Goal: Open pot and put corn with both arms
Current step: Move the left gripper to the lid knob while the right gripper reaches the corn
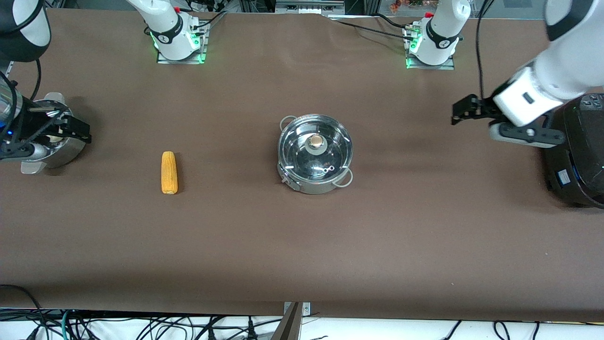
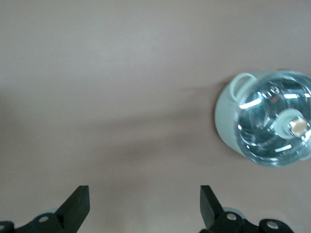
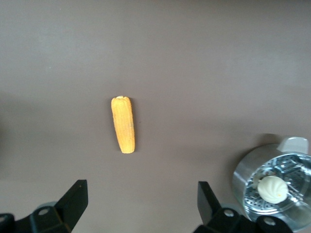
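The steel pot (image 1: 315, 154) stands mid-table with its glass lid and tan knob (image 1: 317, 140) on. It also shows in the left wrist view (image 2: 265, 119). The corn (image 1: 169, 172) lies flat on the table toward the right arm's end, and shows in the right wrist view (image 3: 123, 124). My left gripper (image 1: 457, 114) hangs open and empty above bare table toward the left arm's end, apart from the pot; its open fingers frame bare table (image 2: 145, 191). My right gripper (image 1: 86, 132) is open and empty over the steamer basket, apart from the corn; nothing lies between its fingers (image 3: 142, 187).
A perforated steel steamer basket (image 1: 71, 151) with a white bun (image 3: 273, 189) stands at the right arm's end of the table. A black appliance (image 1: 578, 160) stands at the left arm's end. Cables hang along the table edge nearest the camera.
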### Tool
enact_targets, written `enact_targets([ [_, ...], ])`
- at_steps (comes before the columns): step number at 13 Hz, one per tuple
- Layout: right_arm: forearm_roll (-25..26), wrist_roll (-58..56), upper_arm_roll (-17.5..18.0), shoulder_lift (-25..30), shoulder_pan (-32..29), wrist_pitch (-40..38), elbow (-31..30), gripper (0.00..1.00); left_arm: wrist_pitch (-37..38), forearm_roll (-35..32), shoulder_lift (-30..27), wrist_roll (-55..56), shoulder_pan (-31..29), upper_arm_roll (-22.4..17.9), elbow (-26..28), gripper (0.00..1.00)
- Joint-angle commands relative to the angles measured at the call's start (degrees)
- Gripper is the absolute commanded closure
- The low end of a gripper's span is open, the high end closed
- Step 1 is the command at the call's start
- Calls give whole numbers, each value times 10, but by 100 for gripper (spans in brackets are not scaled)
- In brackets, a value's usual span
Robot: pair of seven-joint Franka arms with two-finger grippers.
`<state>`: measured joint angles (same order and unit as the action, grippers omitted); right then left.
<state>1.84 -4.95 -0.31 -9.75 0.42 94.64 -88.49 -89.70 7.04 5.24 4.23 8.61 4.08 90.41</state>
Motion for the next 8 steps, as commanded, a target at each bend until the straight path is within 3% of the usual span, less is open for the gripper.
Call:
enact_targets([
  [1, -18, 1, 0, -29, -5, 23, 4, 0, 6, 10, 28, 2, 60, -4, -21, 0],
  [4, -18, -8, 0, -62, -8, 105, -32, 0, -2, 11, 83, 9, 104, -2, -68, 0],
  [8, -29, -8, 2, -69, -5, 256, -133, 0, -18, 12, 172, 136, 191, -4, -143, 0],
])
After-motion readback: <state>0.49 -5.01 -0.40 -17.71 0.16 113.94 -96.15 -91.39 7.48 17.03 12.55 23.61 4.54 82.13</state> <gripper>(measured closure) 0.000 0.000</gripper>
